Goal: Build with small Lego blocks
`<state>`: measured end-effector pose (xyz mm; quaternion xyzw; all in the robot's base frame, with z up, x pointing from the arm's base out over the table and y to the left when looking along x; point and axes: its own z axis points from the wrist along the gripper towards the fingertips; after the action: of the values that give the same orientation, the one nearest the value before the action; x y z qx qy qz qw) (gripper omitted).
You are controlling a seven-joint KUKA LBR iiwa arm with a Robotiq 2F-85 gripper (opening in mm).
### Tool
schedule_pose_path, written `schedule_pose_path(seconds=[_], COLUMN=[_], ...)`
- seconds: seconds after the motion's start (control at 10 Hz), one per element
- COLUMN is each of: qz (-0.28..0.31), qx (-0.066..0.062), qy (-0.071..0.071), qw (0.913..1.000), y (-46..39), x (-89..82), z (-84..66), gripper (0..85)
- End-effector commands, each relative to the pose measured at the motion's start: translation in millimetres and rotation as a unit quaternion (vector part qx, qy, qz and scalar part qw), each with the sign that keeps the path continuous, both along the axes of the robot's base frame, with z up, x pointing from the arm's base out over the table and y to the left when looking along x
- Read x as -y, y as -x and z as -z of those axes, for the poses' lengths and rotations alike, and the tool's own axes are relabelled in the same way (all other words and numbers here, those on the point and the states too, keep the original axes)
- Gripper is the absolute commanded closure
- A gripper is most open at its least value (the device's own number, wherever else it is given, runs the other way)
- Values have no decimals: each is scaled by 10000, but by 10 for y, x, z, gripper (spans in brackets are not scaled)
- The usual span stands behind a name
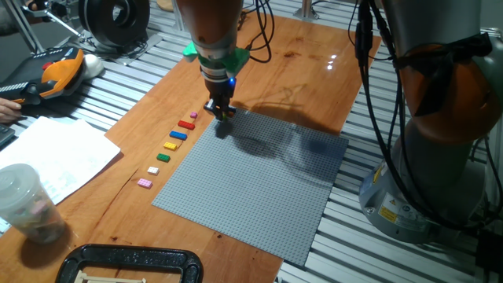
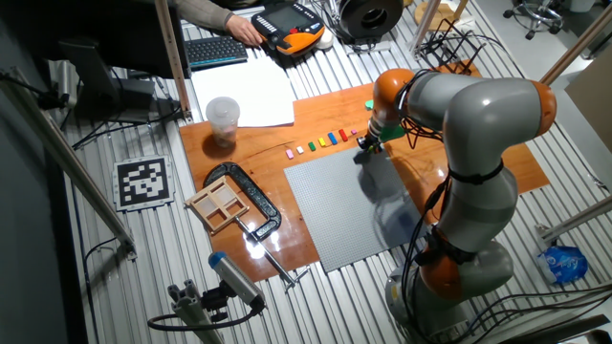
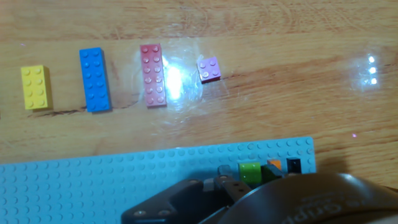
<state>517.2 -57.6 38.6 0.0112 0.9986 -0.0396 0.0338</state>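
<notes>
In the fixed view, a row of small Lego blocks lies on the wooden counter [image 1: 306,71] along the left edge of the grey baseplate [image 1: 259,181]. From the near end it runs pink block [image 1: 145,183], white block [image 1: 153,170], green block [image 1: 163,158], yellow block [image 1: 170,145], blue block [image 1: 178,134], red block [image 1: 186,124] and a small purple block [image 1: 194,115]. The pincer [image 1: 222,111] stands upright at the baseplate's far left corner, just right of the purple block. In the hand view a lime-green block [image 3: 250,171], an orange block [image 3: 274,165] and a dark block [image 3: 293,165] sit side by side on that corner. Whether the pincer is spread or pinching a block I cannot tell; its tips look blurred.
</notes>
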Motion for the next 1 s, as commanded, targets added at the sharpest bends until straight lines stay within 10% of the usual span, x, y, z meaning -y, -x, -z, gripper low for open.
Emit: schedule_pose_path(seconds=[0.0, 0.1, 0.9], qz=[3, 5, -42], qx=[-8, -31, -27], qy=[-18, -41, -115], qw=[10000, 10000, 9999], y=[0, 3, -9], x=[-3, -9, -23], z=[1, -4, 103], gripper=[510, 680, 680])
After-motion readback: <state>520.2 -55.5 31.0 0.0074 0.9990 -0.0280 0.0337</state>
